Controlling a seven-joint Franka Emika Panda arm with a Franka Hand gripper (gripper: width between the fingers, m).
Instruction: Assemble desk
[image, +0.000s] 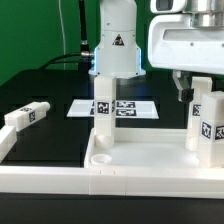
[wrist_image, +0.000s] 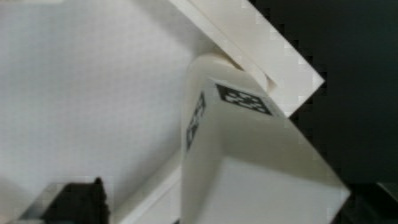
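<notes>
The white desk panel (image: 150, 160) lies flat in front, rim up. One leg (image: 102, 112) stands upright in its corner socket on the exterior view's left. A second leg (image: 208, 122) stands upright at the panel's right end. A third leg (image: 26, 116) lies loose at the far left. My gripper (image: 195, 92) hangs over the top of the right leg, with one dark finger (image: 183, 90) beside it. In the wrist view the tagged leg (wrist_image: 249, 130) fills the middle over the panel (wrist_image: 89, 90). One finger (wrist_image: 71, 202) shows apart from the leg; the other is hidden. The jaws look open.
The marker board (image: 125, 107) lies on the black table behind the panel. White rails (image: 40, 182) frame the table at the front and left. The robot base (image: 117, 45) stands at the back, with a black cable beside it.
</notes>
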